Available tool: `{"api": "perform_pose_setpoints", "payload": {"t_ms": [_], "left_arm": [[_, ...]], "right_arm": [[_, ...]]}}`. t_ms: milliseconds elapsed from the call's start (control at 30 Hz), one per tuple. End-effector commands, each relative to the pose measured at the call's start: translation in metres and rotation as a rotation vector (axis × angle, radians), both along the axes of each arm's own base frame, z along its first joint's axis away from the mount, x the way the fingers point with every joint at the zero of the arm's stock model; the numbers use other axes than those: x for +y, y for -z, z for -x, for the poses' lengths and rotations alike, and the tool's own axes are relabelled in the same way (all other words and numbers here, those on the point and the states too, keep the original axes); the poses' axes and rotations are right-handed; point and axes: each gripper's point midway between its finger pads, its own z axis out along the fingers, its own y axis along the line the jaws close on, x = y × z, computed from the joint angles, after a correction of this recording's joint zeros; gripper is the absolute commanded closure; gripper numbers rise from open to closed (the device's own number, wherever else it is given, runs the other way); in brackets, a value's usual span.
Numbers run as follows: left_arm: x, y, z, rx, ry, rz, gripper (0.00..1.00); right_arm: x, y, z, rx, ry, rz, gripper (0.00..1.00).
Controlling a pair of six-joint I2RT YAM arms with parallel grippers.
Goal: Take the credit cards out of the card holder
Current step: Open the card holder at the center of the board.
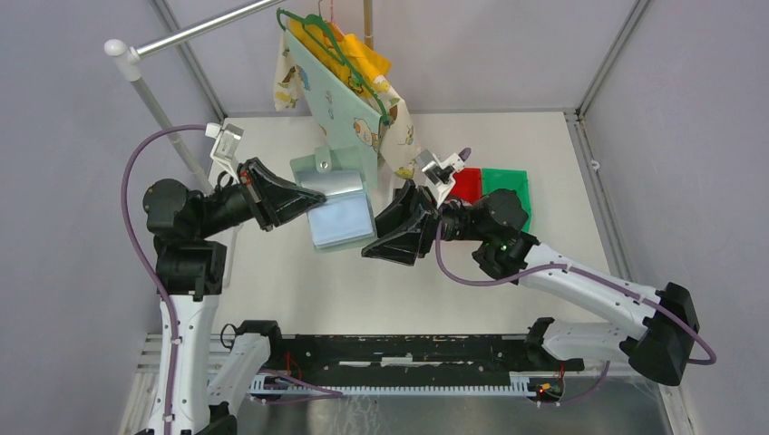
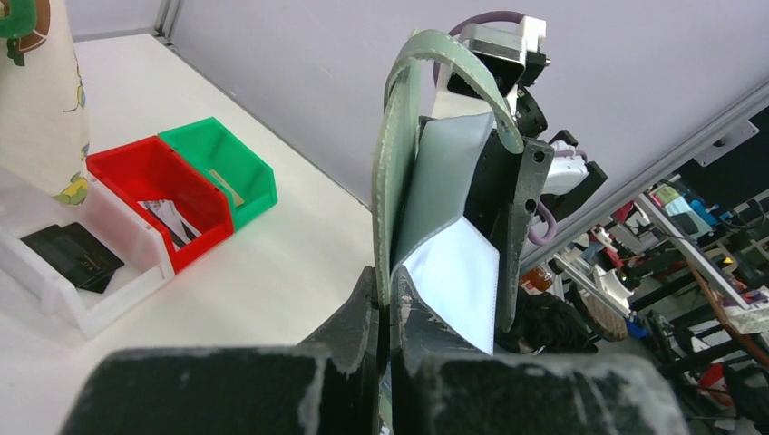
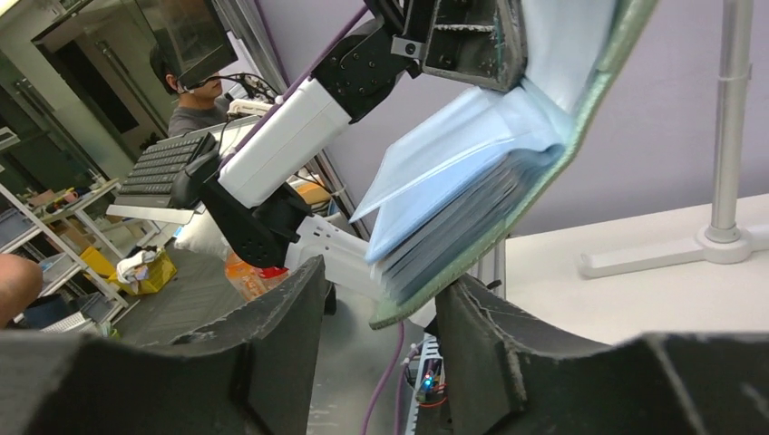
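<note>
The card holder [image 1: 340, 213] hangs open in the air between my two arms, its grey-green cover [image 2: 399, 172] outside and shiny pale blue pockets [image 3: 462, 181] inside. My left gripper [image 2: 390, 294] is shut on the edge of its cover, and it shows in the top view as the left gripper [image 1: 311, 197]. My right gripper [image 3: 381, 299] stands open with the holder's lower corner between its fingers, the cover close against the right finger [image 3: 490, 326]. From above, the right gripper [image 1: 381, 228] sits at the holder's right edge. Apart from the pockets, cards show only in the bins.
A red bin [image 2: 159, 195], a green bin [image 2: 222, 163] and a white bin [image 2: 82, 272] stand in a row on the table [image 2: 272, 272]. Patterned cloth items [image 1: 340, 82] hang from a rail [image 1: 181, 36] just behind the holder.
</note>
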Motion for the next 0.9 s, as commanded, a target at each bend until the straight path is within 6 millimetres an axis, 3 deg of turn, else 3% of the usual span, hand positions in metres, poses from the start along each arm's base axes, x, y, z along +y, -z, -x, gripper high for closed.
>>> {"api": "perform_pose_setpoints", "payload": {"t_ms": [0,133,233,700,867], "left_arm": [[0.001,-0.021,0.001,-0.023,-0.023,0.048,0.98],[0.0,-0.022,0.006,-0.035,-0.014,0.046,0.98],[0.0,-0.022,0.008,-0.039,-0.01,0.043,0.98],[-0.001,-0.023,0.014,-0.054,0.014,0.031,0.98],[-0.001,-0.022,0.013,-0.046,0.015,0.032,0.98]], "right_arm": [[-0.012,-0.024,0.007,-0.098,0.012,-0.074,0.51],[-0.008,-0.026,-0.011,-0.069,0.086,-0.063,0.56],[-0.006,-0.025,-0.024,-0.034,0.123,-0.062,0.51],[-0.004,-0.026,-0.045,-0.027,0.221,-0.065,0.51],[-0.003,-0.034,-0.039,-0.076,0.185,-0.075,0.53]]}}
